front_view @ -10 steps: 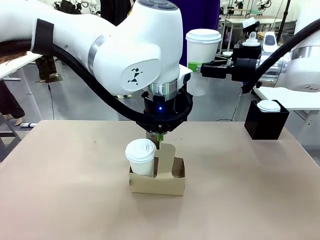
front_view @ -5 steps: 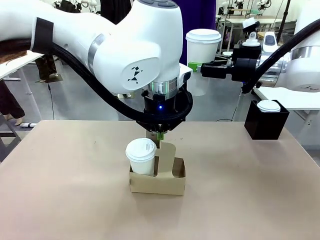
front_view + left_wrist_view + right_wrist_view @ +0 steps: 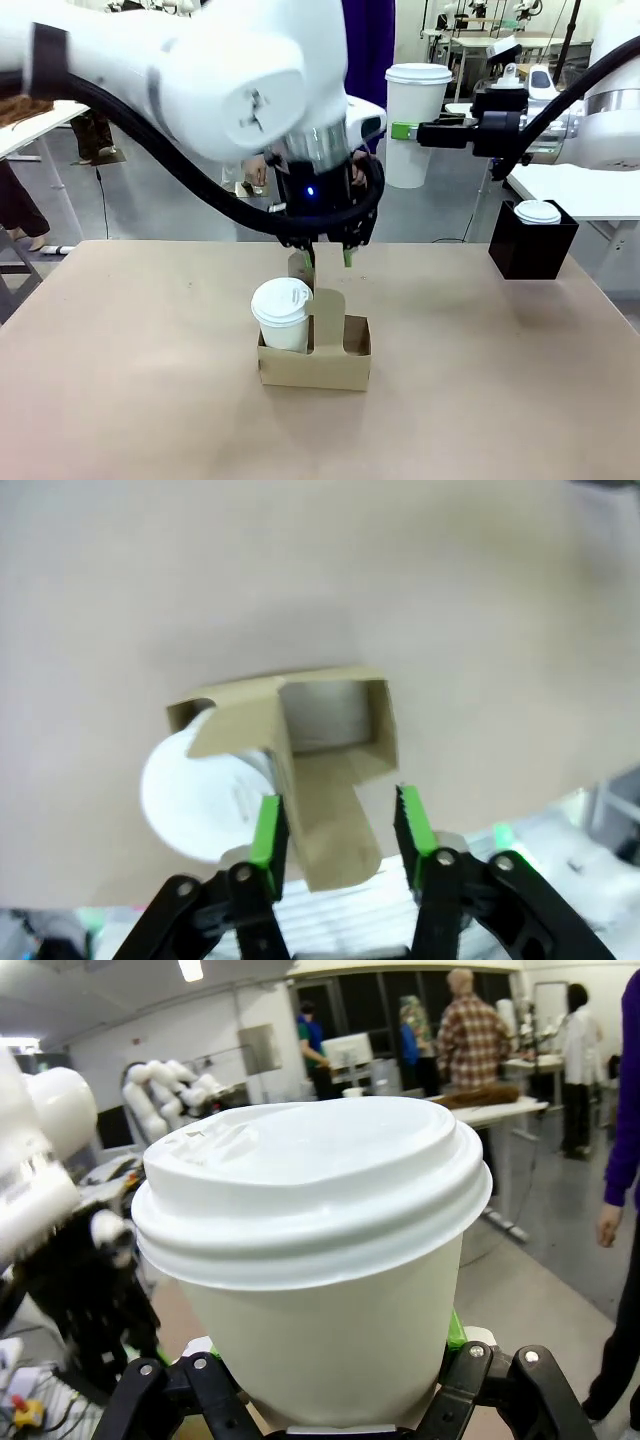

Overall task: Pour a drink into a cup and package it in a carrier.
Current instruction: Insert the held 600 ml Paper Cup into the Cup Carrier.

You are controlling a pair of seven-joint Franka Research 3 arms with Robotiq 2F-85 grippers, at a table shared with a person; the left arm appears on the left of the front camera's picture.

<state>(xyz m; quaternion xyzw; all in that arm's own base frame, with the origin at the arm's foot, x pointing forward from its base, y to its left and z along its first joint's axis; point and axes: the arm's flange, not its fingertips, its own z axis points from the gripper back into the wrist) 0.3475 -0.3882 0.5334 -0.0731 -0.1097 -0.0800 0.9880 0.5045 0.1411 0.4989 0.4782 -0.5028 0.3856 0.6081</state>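
Observation:
The brown cardboard carrier [image 3: 315, 366] stands mid-table with a short white lidded cup [image 3: 281, 311] in its left slot. My left gripper [image 3: 326, 260] hangs open just above the carrier's upright handle panel [image 3: 327, 315]. In the left wrist view the green pads [image 3: 268, 830] stand apart on either side of the handle panel [image 3: 330, 820], with the carrier [image 3: 335, 710] and the short cup [image 3: 190, 800] below. My right gripper [image 3: 405, 131] is shut on the tall white cup [image 3: 416, 125], lidded and held high at the back right; that cup [image 3: 310, 1260] sits between its fingers [image 3: 480, 1380]. The drink is hidden.
A black box [image 3: 530, 250] with a white lid [image 3: 538, 211] on top stands at the table's right edge. A person stands behind the left arm, one hand [image 3: 258, 172] showing. The tan table [image 3: 480, 390] has free room around the carrier.
My left gripper has let go of the carrier's handle panel and opened, and the arm has lifted a little. The right arm with the cup has barely shifted.

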